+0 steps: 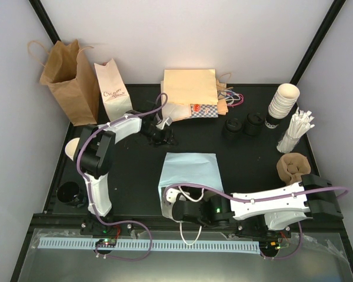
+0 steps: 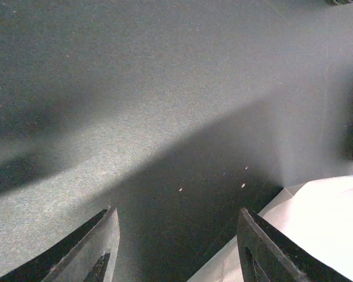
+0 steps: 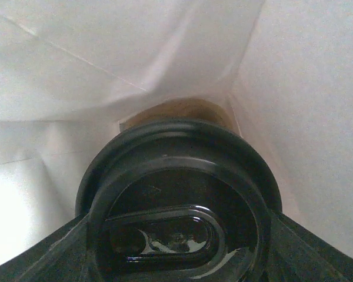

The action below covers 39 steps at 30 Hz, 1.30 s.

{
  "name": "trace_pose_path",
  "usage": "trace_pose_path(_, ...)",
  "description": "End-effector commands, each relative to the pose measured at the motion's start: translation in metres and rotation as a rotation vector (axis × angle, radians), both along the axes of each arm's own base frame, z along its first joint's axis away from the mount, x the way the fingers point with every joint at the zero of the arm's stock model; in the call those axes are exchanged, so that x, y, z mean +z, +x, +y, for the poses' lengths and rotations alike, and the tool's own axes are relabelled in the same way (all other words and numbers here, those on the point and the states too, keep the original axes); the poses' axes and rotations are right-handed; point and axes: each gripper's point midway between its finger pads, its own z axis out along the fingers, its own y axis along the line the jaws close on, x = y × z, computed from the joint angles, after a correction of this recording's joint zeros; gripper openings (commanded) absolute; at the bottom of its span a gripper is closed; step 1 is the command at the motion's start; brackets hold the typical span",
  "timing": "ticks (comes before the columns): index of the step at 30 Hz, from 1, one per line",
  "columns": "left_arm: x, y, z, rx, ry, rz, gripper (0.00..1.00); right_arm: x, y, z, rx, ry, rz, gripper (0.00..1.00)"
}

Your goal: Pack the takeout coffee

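The takeout coffee (image 3: 179, 200) fills the right wrist view, black lid toward the camera with a strip of cream cup above it. My right gripper (image 3: 179, 249) is shut on it, one finger on each side of the lid. White bag walls (image 3: 106, 59) surround the cup. From above, the right gripper (image 1: 175, 207) reaches into the open top of a light blue bag (image 1: 189, 170) standing upright, and the cup itself is hidden there. My left gripper (image 1: 157, 135) hangs over the dark table behind that bag. It is open (image 2: 179, 238), with only table surface between its fingers.
A brown paper bag (image 1: 67, 79) and a white printed bag (image 1: 113, 89) stand at the back left. Flat tan bags (image 1: 191, 88) lie at the back centre. Loose black lids (image 1: 241, 125), stacked cups (image 1: 281, 104) and white sticks (image 1: 297, 132) are on the right. White paper (image 2: 323, 217) lies beside the left fingers.
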Motion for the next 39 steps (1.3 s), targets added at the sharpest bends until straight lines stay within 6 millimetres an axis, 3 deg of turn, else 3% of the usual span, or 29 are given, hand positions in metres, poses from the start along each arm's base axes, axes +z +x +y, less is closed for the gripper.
trace_pose_path(1, 0.01, -0.002, -0.01, -0.039, -0.071, -0.005, 0.56, 0.006, 0.005, 0.006, -0.006, -0.006, -0.02, 0.47)
trace_pose_path(15, 0.011, -0.015, -0.015, -0.054, -0.14, 0.031, 0.41, -0.01, 0.017, 0.008, -0.051, -0.136, -0.079, 0.47)
trace_pose_path(28, 0.014, -0.011, -0.018, -0.023, -0.187, 0.038, 0.36, 0.004, 0.021, -0.001, -0.07, -0.087, -0.08, 0.47)
trace_pose_path(30, 0.016, -0.008, -0.018, -0.011, -0.196, 0.031, 0.37, 0.007, 0.022, -0.003, -0.073, -0.071, -0.073, 0.47)
trace_pose_path(36, 0.015, 0.002, -0.027, 0.003, -0.249, 0.04, 0.66, 0.008, 0.026, -0.005, -0.072, -0.057, -0.07, 0.47)
trace_pose_path(39, 0.009, 0.007, -0.03, 0.008, -0.261, 0.054, 0.68, 0.01, 0.027, -0.004, -0.072, -0.051, -0.066, 0.47)
